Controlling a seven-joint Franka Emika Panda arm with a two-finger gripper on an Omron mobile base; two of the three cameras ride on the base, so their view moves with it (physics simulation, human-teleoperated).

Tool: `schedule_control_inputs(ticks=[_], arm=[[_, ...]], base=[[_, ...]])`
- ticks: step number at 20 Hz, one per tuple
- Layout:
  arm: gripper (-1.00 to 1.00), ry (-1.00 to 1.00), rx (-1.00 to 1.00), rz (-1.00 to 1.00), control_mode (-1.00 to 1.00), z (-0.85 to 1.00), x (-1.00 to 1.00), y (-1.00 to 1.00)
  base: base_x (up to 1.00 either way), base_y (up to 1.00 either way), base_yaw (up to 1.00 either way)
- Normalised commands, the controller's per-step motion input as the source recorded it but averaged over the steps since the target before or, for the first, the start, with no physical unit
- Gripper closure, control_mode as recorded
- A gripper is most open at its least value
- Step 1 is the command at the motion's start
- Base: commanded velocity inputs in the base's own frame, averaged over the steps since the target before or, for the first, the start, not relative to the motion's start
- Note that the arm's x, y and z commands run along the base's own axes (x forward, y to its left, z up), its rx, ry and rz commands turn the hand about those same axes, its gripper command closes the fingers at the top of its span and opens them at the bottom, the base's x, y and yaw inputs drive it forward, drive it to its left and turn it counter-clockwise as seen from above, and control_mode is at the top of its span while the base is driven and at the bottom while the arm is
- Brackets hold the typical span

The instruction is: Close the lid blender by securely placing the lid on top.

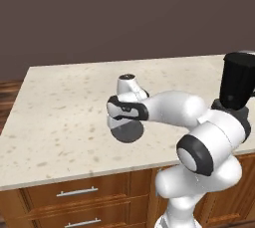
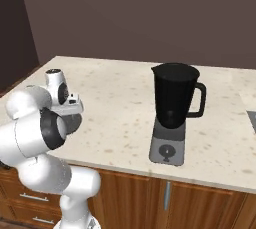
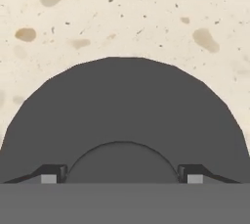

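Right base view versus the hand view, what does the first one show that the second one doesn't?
The right base view alone shows the blender: black jar open at the top, handle to its side, grey base with a dial, plus the wooden cabinets below. The hand view alone shows the gripper close over the lid, with the fingertips apart on either side of its raised centre. Both share the speckled counter.

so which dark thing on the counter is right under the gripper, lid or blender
The lid: the flat dark disc lying on the counter directly below the open gripper. The blender stands tall, well off to the arm's right.
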Motion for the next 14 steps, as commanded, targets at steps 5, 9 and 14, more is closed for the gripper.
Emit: schedule_control_inputs(ticks=[5, 9, 14], arm=[[1.00, -0.12, -0.06, 0.00, -1.00, 1.00, 0.00, -0.35], [1.00, -0.20, -0.03, 0.00, -1.00, 1.00, 0.00, -0.43], [1.00, -0.27, -0.01, 0.00, -1.00, 1.00, -0.04, -0.48]], base=[[0.00, 0.00, 0.00], [0.00, 0.00, 0.00], [0.00, 0.00, 0.00]])
